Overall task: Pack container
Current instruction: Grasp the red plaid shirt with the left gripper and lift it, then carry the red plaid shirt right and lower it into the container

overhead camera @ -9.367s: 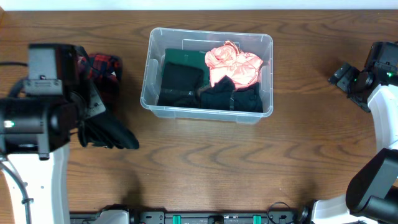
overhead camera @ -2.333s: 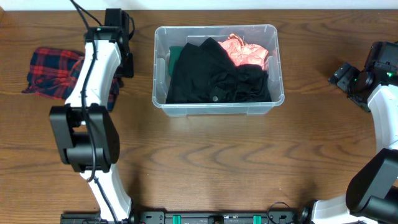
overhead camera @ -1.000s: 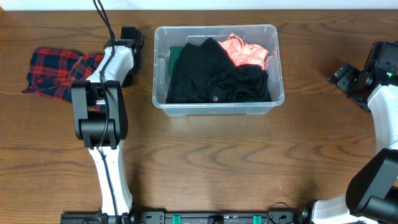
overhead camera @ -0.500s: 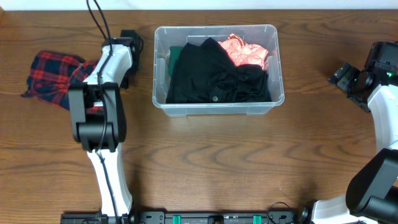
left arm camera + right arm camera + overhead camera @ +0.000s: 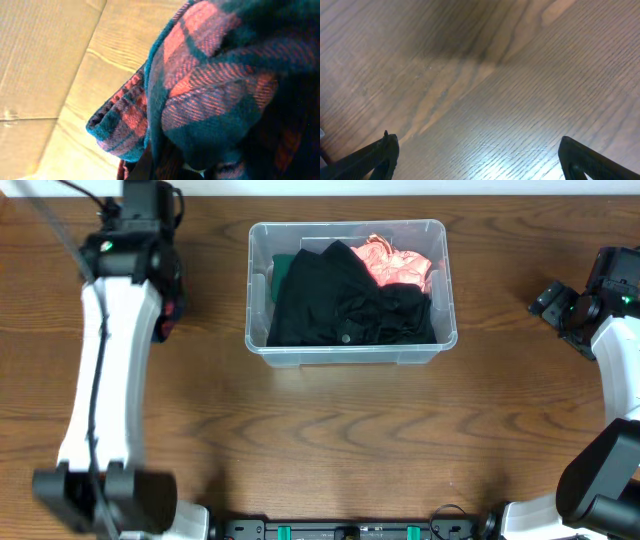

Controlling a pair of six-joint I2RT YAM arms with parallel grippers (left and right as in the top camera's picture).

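Note:
The clear container (image 5: 256, 292) stands at the table's back centre, holding a black garment (image 5: 340, 305), a pink one (image 5: 395, 265) and a bit of green (image 5: 283, 260). A red and dark blue plaid cloth (image 5: 215, 90) fills the left wrist view, bunched and hanging above the wood. From overhead only a scrap of that plaid cloth (image 5: 172, 312) peeks from under the raised left arm, left of the container. My left gripper (image 5: 163, 288) is shut on it, its fingers hidden by fabric. My right gripper (image 5: 480, 160) stands wide open over bare wood at the far right.
The wooden table (image 5: 330, 430) runs in front of the container. The right arm (image 5: 600, 310) stays at the table's right edge. The left arm's white link (image 5: 100, 380) stretches along the left side.
The left gripper has shut on the plaid cloth and lifted it off the table. The arm has swung up and left. The right arm and the container have not moved.

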